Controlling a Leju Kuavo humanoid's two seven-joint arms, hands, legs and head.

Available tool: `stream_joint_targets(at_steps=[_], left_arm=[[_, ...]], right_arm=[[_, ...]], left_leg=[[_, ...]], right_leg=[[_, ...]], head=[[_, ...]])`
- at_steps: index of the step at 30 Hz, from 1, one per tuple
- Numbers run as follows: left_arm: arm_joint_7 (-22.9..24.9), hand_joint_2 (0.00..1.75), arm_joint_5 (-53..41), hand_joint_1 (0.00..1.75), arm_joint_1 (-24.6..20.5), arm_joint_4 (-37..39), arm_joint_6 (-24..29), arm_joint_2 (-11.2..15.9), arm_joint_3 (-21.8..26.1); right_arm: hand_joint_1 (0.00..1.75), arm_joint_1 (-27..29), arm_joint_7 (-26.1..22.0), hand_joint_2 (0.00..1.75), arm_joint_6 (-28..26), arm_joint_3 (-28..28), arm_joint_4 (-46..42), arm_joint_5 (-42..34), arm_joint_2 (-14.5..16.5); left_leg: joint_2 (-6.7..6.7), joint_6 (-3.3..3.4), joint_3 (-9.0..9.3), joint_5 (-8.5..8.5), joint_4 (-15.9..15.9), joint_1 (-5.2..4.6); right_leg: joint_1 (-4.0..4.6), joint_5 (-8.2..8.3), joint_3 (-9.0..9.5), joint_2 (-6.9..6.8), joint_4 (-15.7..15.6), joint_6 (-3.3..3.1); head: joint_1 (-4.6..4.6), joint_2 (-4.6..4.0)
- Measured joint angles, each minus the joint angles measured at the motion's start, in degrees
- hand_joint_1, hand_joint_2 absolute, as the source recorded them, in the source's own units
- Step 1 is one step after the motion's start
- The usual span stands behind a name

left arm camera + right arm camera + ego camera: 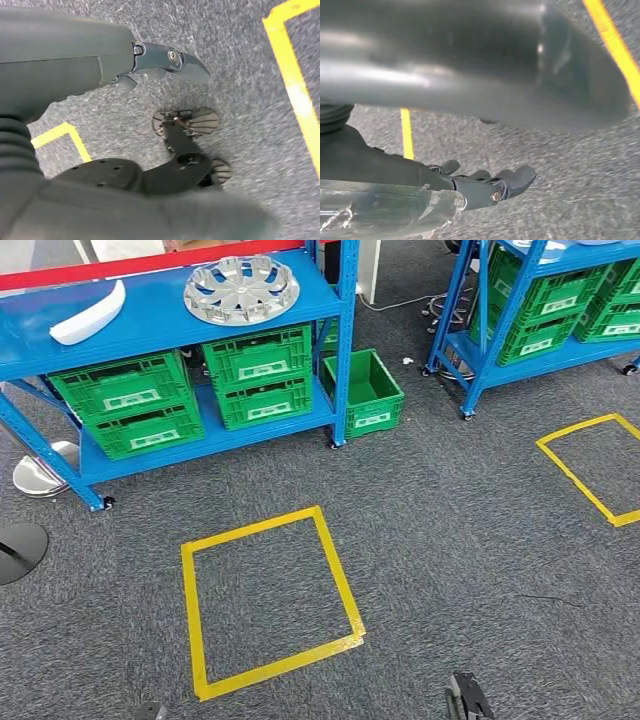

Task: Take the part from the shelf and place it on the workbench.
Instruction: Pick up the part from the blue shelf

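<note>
A silver wheel cover (241, 289) with many curved spokes is lying flat on the top deck of the blue shelf (151, 320), toward its right end. A white curved part (89, 313) is resting on the same deck toward the left, well apart from the wheel cover.

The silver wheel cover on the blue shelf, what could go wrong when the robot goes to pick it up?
1. The wheel cover lies flat and wide, so a one-hand lift may slip or snag.
2. The green crate on the floor beside the shelf post could catch a foot on the approach.
</note>
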Motion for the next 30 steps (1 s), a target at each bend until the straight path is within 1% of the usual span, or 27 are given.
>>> stream_joint_targets(at_steps=[2,7,10,14,18,20,23,27,30], left_arm=[[-0.3,0.00,-0.7,0.00,-0.3,0.4,0.2,-0.4,1.2],[-2.6,0.00,-5.1,0.00,-1.8,2.4,1.0,-1.8,6.1],[-3.5,0.00,-8.3,0.00,-2.8,3.7,1.4,-2.3,7.6],[-3.9,0.00,-12.3,0.00,-3.5,4.7,1.5,-2.6,8.7],[-4.1,0.00,-12.1,0.00,-3.8,5.4,0.6,-3.0,10.4],[-5.1,0.00,-11.0,0.00,-3.8,5.5,0.7,-3.1,11.8],[-6.5,0.00,-10.7,0.00,-3.8,5.6,2.1,-3.1,13.1],[-7.5,0.00,-10.2,0.00,-3.8,5.8,4.4,-3.2,14.4],[-7.9,0.00,-10.2,0.00,-3.8,5.8,5.0,-3.4,15.1]], right_arm=[[0.00,-0.3,0.6,0.00,-0.8,0.0,0.4,0.7,0.1],[0.00,-2.2,3.4,0.00,-5.3,-0.1,2.7,4.5,1.0],[0.00,-3.3,6.4,0.00,-6.6,-0.3,4.0,6.5,1.7],[0.00,-4.1,11.6,0.00,-6.8,-1.1,5.2,8.1,2.4],[0.00,-4.3,16.6,0.00,-7.0,-2.9,6.0,5.9,3.0],[0.00,-4.3,17.9,0.00,-7.6,-4.4,6.2,4.4,3.2],[0.00,-4.2,16.6,0.00,-9.1,-5.8,6.4,3.8,3.3],[0.00,-3.9,9.7,0.00,-13.6,-8.1,6.5,2.6,3.1],[0.00,-3.9,5.8,0.00,-14.8,-9.7,6.5,2.1,2.6]], left_leg=[[0.00,0.00,0.01,0.00,0.0,0.00],[0.00,-0.01,0.01,0.01,0.0,0.00],[0.00,-0.03,0.02,0.03,0.0,0.00],[0.00,-0.04,0.01,0.04,0.0,0.00],[0.00,-0.04,0.01,0.04,0.0,0.00],[0.00,-0.04,0.01,0.04,0.0,0.00],[0.00,-0.04,0.01,0.03,0.0,0.00],[0.00,-0.04,0.01,0.04,0.0,0.00],[0.00,-0.03,0.01,0.04,0.0,0.00]], right_leg=[[0.00,0.00,0.00,0.00,0.0,0.00],[0.00,0.00,-0.02,0.00,0.0,0.00],[0.00,0.00,-0.02,0.00,0.0,-0.01],[0.00,0.01,-0.02,0.00,0.0,-0.01],[0.00,0.01,-0.02,-0.01,0.0,-0.01],[0.00,0.00,-0.02,-0.02,0.0,-0.01],[0.00,0.00,-0.02,-0.02,0.0,-0.01],[0.00,0.01,-0.02,-0.02,0.0,-0.01],[0.00,0.01,-0.02,-0.03,0.0,0.00]], head=[[0.01,0.01],[0.01,0.01],[0.01,0.01],[0.01,0.01],[0.02,0.01],[0.02,0.01],[0.01,0.01],[0.01,0.01],[0.01,0.01]])
